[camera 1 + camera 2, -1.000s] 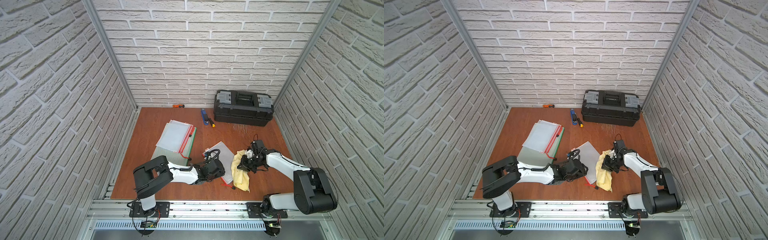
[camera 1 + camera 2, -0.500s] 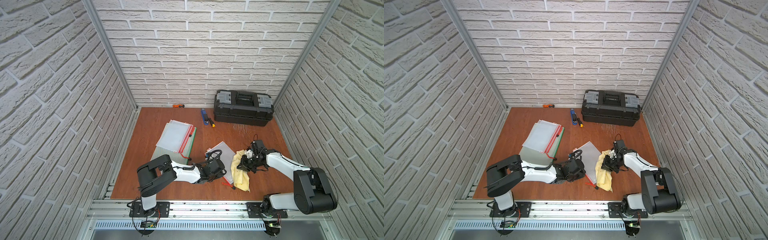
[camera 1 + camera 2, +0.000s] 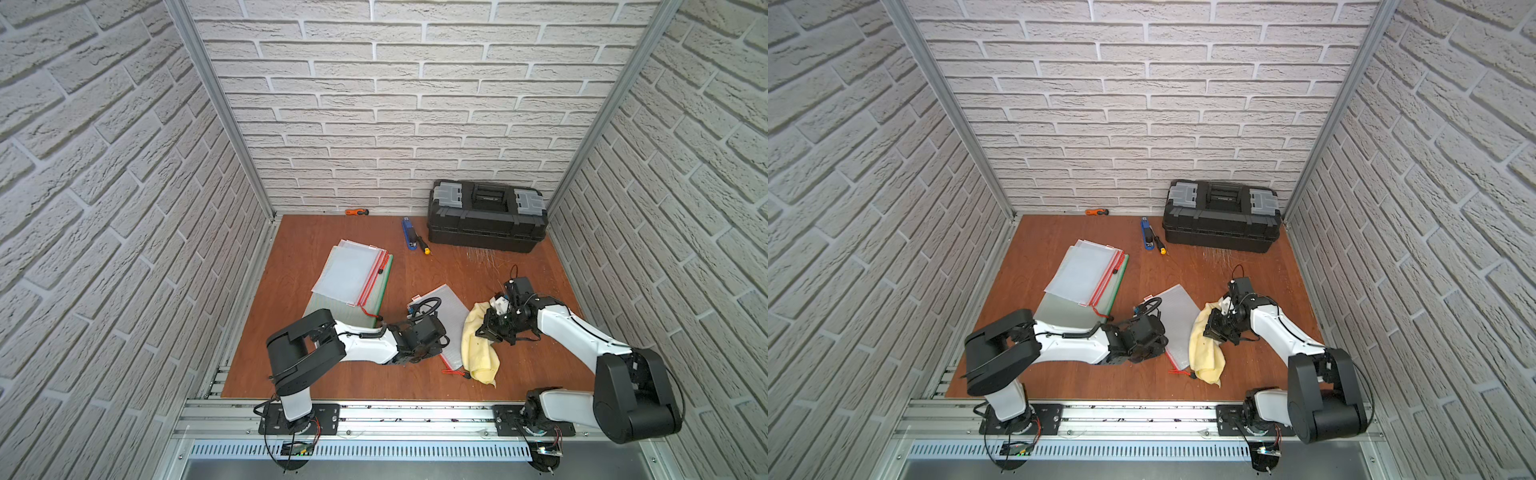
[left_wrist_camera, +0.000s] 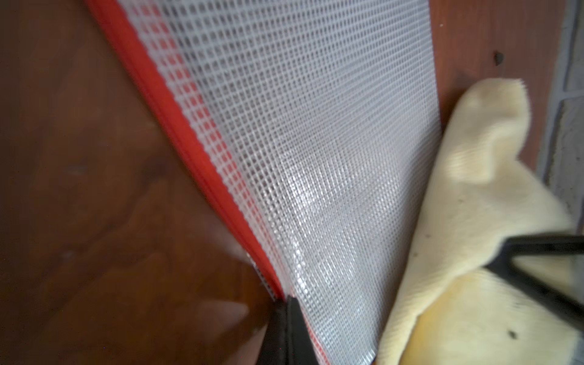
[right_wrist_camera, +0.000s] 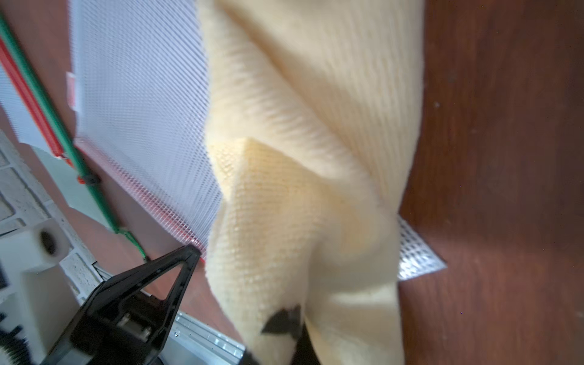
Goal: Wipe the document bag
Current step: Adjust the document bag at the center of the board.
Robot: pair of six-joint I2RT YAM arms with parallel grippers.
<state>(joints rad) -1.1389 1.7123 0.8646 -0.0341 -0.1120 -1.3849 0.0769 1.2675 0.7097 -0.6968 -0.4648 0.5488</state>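
The document bag is a clear mesh pouch with a red zip edge, lying flat near the table's front middle. My left gripper is at its left edge. The left wrist view shows the left gripper shut on the red edge of the document bag. A yellow cloth overlaps the bag's right side. My right gripper is shut on the cloth, which covers its tips.
A stack of other mesh bags lies back left, over a green-edged one. A black toolbox stands at the back right. A blue tool, a screwdriver and an orange tool lie near the back wall.
My left gripper has gone from part open to shut on the bag's red edge, and its arm has shifted a little. The right arm and cloth have also shifted a little.
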